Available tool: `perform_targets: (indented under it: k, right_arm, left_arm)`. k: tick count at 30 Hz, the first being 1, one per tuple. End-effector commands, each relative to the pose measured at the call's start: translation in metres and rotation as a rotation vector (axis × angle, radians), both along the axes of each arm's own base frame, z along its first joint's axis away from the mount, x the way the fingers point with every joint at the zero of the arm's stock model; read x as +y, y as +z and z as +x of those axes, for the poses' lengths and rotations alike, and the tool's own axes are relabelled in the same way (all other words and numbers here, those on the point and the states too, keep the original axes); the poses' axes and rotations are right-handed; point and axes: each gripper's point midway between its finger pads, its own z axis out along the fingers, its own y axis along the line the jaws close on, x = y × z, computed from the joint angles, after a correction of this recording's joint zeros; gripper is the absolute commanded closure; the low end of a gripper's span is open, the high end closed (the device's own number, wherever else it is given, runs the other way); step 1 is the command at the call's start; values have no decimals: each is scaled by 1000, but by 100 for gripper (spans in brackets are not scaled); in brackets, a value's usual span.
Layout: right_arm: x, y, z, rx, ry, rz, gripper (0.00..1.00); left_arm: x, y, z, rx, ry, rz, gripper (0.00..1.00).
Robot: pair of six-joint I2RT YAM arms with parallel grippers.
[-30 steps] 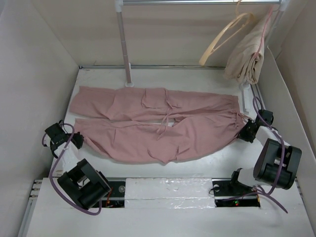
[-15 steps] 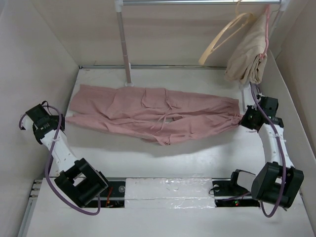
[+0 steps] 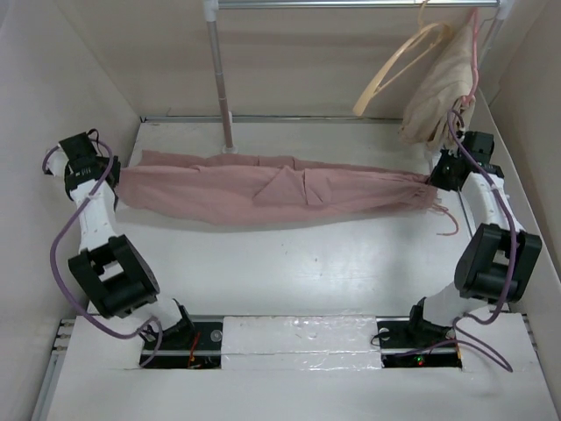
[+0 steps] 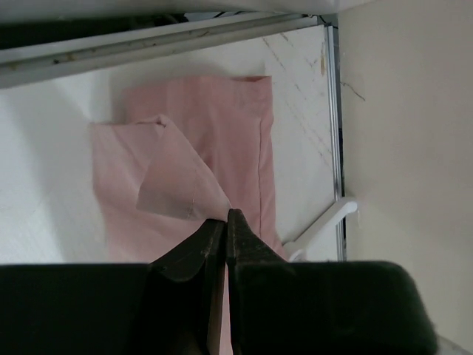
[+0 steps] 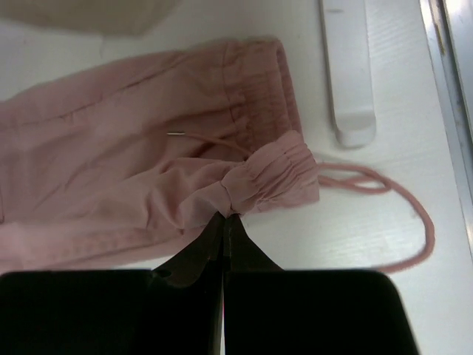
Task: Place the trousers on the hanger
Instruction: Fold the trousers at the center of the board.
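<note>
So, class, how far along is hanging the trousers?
Done: the trousers lie on the table, legs folded together. In hand: left gripper pinches the cuff end, right gripper the waistband. Left: the hanger hangs bare on the rail.

The dusty-pink soft cloth trousers point(image 3: 263, 189) have been folded lengthwise in the last second.
The near half, earlier spread toward 6 o'clock, now lies over the far half, making one narrow band across the white table point(image 3: 289, 272). The left gripper point(image 3: 115, 181), pinching one end, has moved from 8 toward 10 o'clock. The right gripper point(image 3: 435, 178), pinching the other, has moved from 3 toward 2 o'clock.
</note>
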Motion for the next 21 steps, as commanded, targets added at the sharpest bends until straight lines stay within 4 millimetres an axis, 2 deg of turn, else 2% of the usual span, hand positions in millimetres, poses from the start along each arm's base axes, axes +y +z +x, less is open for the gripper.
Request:
perform_targets:
  k: [1,2,3,4,5,6,7,8,9,10,11,12,13,14,15,16,17,18,20,21]
  right_arm:
    - [-12,32,37,-121,-2,-43,100]
    - [-14,29,45,-113,-3,-37,100]
    - [-14,28,50,-114,-1,-32,100]
    - [-14,26,55,-119,4,-27,100]
    - [-15,15,60,-94,-3,-13,100]
    - [-17,17,66,-103,-1,-15,100]
    - [-14,13,71,-98,7,-11,100]
    - [-16,9,75,-88,3,-10,100]
    - [-17,-3,79,-65,3,-3,100]
    - [-20,-2,85,-76,-4,-10,100]
    - [-16,-4,89,-75,3,-9,100]
    - [-17,-18,93,-50,-1,1,100]
    - [-20,-21,102,-41,-4,3,99]
    - [-20,-21,102,-41,-3,2,99]
    - [-16,-26,104,-22,4,3,80]
    - [-18,-33,105,3,-2,3,69]
    - [-19,-27,111,-16,5,-4,57]
    - [-12,-25,113,-23,22,-2,38]
    - [-6,-15,112,-52,42,-10,30]
    - [0,-12,111,-60,57,-6,29]
  left_arm:
    - [27,19,22,-19,48,102,100]
    - [28,31,33,-32,43,120,100]
    - [26,17,46,-3,22,111,100]
    - [31,18,53,3,12,123,100]
    - [32,26,64,6,6,131,100]
    - [37,2,74,60,3,114,100]
    - [36,0,82,72,-11,118,100]
    - [36,11,93,66,-23,138,100]
    - [42,-9,102,106,-27,131,100]
    - [32,-8,114,103,-59,149,100]
    - [35,6,126,80,-67,196,100]
    - [35,-10,136,111,-86,200,100]
    - [31,-18,152,128,-132,202,96]
    - [30,3,155,99,-136,209,96]
    - [31,-28,161,158,-155,178,76]
    - [30,-33,165,168,-172,172,59]
    - [27,-38,169,158,-198,162,43]
    - [26,-36,167,156,-200,169,19]
    - [24,-31,163,141,-211,187,11]
    - [24,-28,161,143,-217,194,9]
